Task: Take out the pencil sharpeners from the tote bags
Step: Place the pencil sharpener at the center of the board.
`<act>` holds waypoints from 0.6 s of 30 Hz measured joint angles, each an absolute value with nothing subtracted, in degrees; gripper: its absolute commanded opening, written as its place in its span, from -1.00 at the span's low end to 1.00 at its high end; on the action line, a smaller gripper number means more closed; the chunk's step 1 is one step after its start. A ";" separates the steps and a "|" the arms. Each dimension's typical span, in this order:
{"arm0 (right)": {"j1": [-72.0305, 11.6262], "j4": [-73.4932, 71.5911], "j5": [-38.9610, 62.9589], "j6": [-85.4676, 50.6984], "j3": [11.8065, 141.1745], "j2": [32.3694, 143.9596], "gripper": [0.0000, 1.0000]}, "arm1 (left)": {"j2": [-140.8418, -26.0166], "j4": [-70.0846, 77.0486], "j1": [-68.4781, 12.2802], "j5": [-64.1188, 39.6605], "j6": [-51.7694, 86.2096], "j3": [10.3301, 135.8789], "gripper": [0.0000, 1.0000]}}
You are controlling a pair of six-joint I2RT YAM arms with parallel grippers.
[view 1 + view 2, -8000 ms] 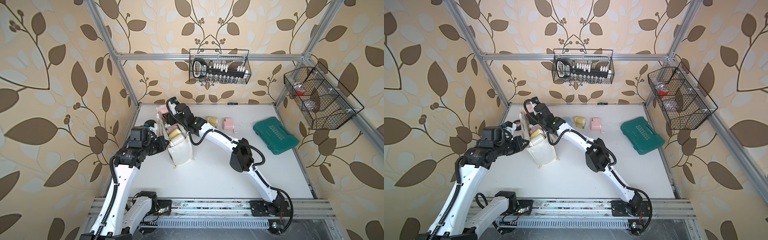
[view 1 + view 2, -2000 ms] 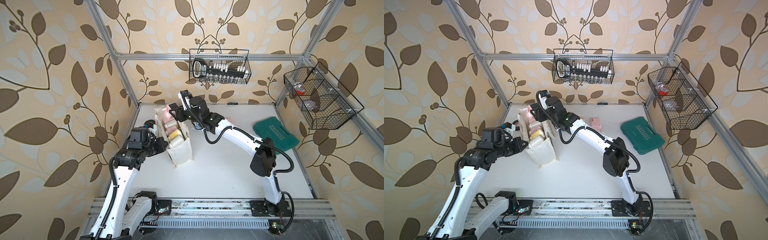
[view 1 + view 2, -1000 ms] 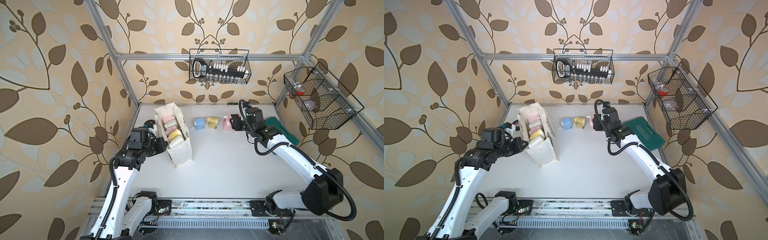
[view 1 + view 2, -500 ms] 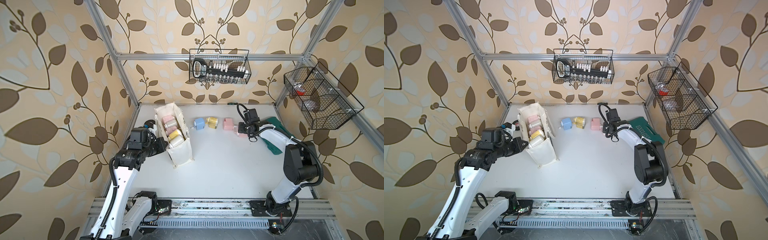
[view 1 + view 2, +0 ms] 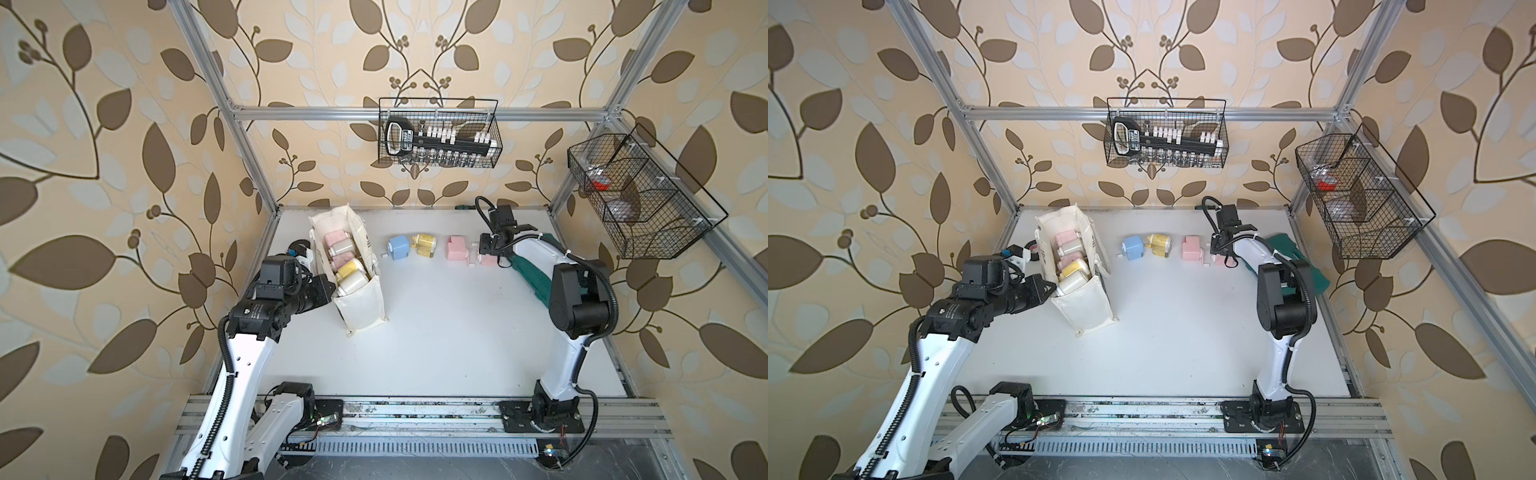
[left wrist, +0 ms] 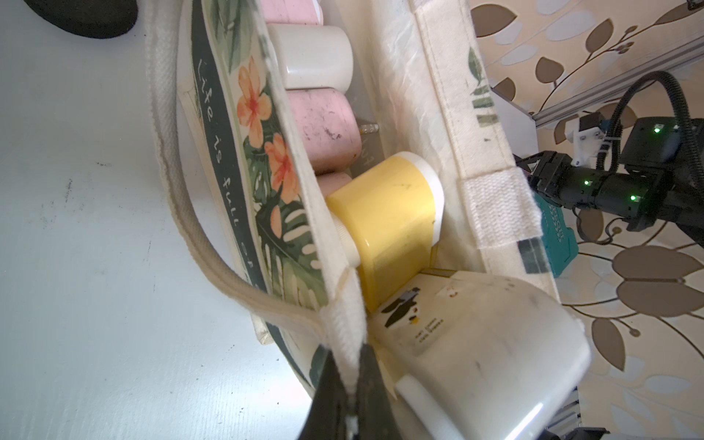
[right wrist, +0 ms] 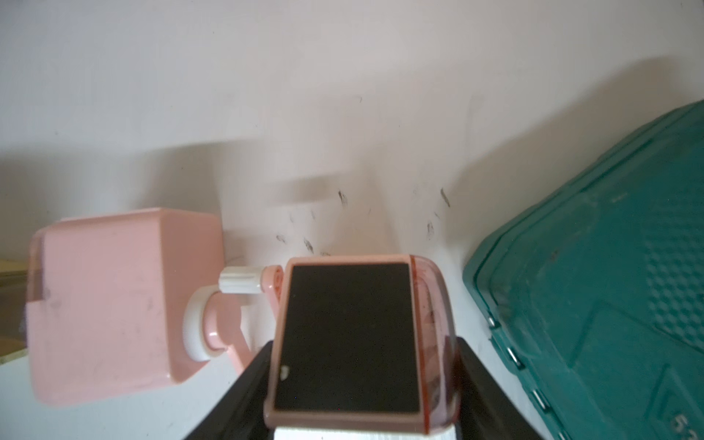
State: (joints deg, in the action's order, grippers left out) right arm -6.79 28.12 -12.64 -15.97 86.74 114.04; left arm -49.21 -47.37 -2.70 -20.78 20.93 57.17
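Pastel sharpeners [image 5: 348, 270] inside tote bag [image 5: 365, 307]

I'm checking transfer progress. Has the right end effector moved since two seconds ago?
Yes. The right end effector has gone from over the tote bag across to the teal case, shut on a pink pencil sharpener.

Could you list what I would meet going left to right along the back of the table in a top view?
Tote bag → blue sharpener → yellow sharpener → pink sharpener → second pink sharpener held in the right pincer → teal case.
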 measured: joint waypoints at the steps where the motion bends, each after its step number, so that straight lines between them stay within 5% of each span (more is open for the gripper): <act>1: -6.68 28.21 -12.60 -15.90 87.24 114.34 -0.05 | -49.23 -47.37 -2.70 -20.78 20.93 57.17 -1.00; 18: -5.48 31.99 -10.87 -15.09 94.00 119.81 0.58 | -49.23 -47.40 -2.70 -20.78 20.91 57.17 -1.00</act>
State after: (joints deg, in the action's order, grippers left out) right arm -5.48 31.99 -10.87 -15.09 94.00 119.81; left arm -49.23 -47.40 -2.70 -20.78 20.91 57.17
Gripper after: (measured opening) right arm 0.769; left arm 0.060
